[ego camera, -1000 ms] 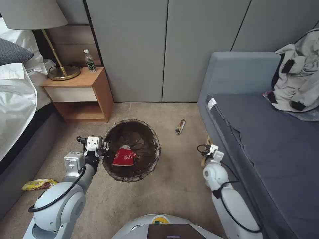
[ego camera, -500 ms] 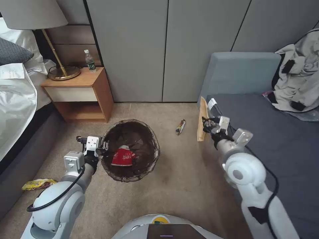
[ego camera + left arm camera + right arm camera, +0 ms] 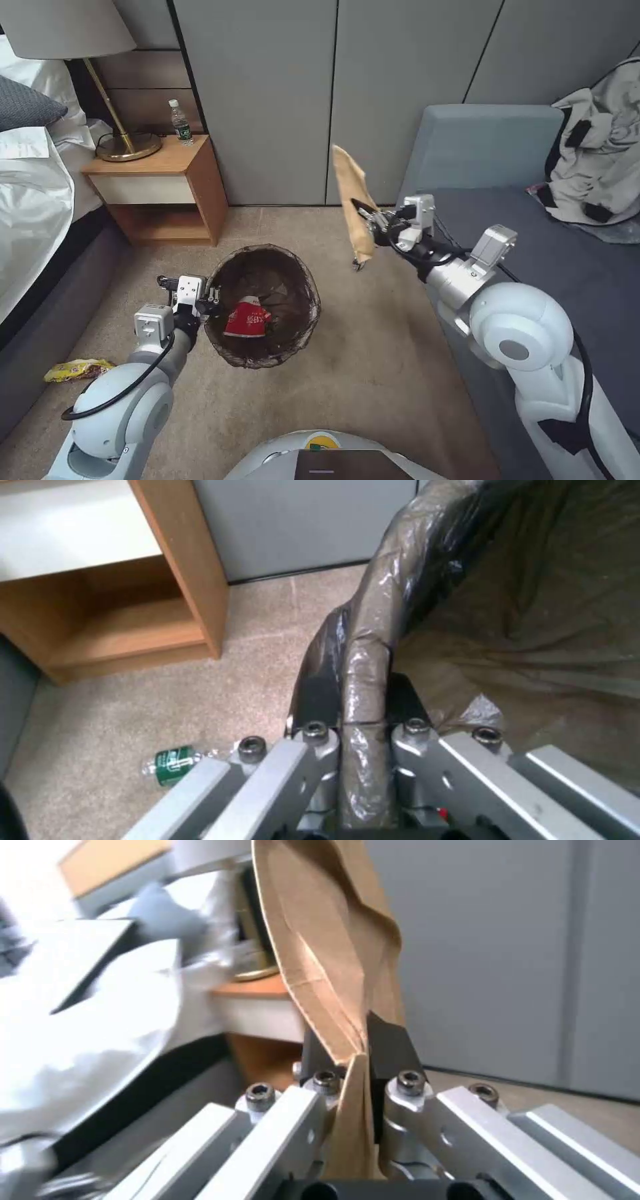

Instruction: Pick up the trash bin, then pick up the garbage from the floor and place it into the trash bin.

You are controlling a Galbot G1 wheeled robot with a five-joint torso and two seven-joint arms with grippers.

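right gripper (image 3: 365, 220): fingers pinch the brown paper (image 3: 351, 200), aloft right of the bin (image 3: 261, 303)
left gripper (image 3: 212, 301): clamps the bin rim
step: you're carrying paper binward
next: swing left above the opening, release

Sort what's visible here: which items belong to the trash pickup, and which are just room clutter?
Job items:
- trash bin, rim held by left end effector
- red cup inside the bin
- brown paper scrap, held by right end effector
- yellow wrapper
- green-labelled bottle on the floor

Just lying about:
- upright bottle
- lamp
- jacket
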